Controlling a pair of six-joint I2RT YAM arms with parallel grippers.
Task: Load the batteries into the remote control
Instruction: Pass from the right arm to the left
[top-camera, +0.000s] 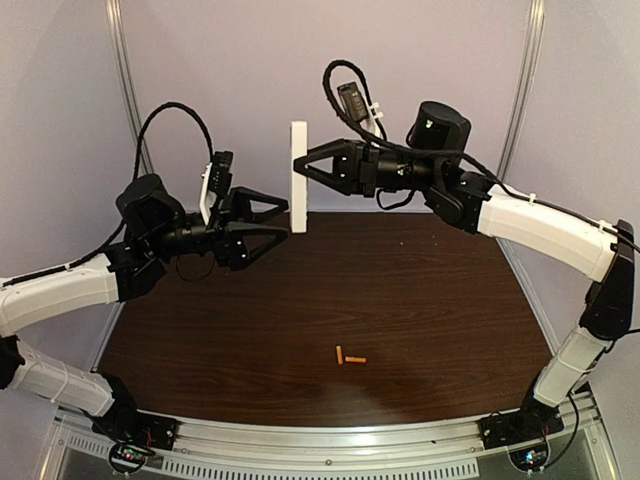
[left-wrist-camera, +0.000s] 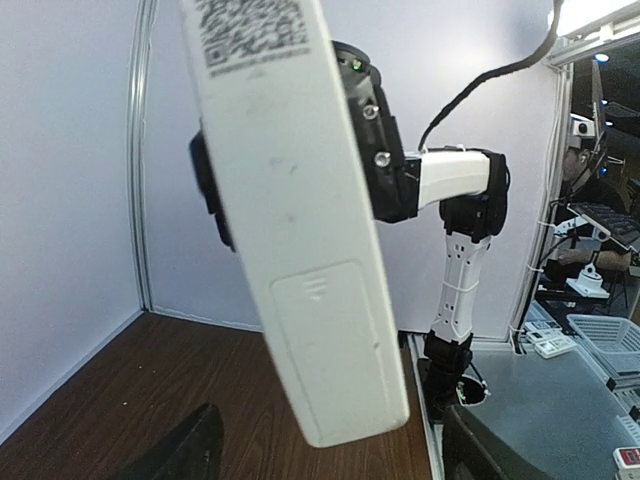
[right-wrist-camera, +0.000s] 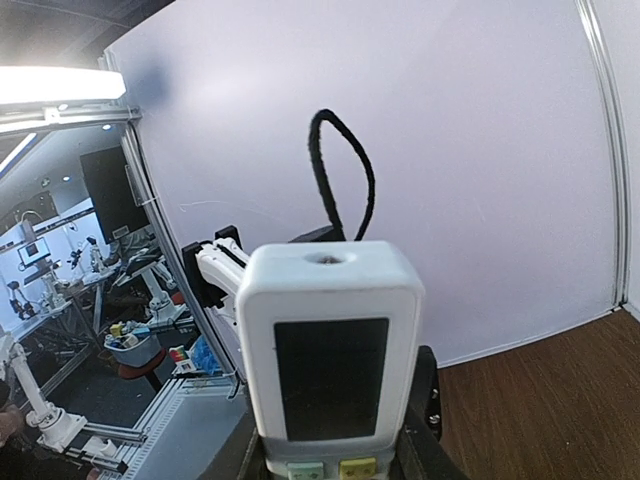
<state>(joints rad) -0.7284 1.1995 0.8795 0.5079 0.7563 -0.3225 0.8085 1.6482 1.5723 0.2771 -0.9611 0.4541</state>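
The remote control (top-camera: 299, 190) stands upright in the right gripper (top-camera: 298, 165), high over the far part of the surface (top-camera: 450, 300). It blocks the gap between the two arms, and the left gripper (top-camera: 287, 219), jaws spread, sits just beside its lower end. The batteries (top-camera: 349, 356) lie on bare surface near the bases, with open room on every side — both arms are well above and beyond them.

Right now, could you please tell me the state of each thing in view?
remote control: upright, held off the table.
battery cover: closed.
batteries: loose on the table, not loaded.
right end effector: shut on the remote control.
left end effector: open, beside the remote control.
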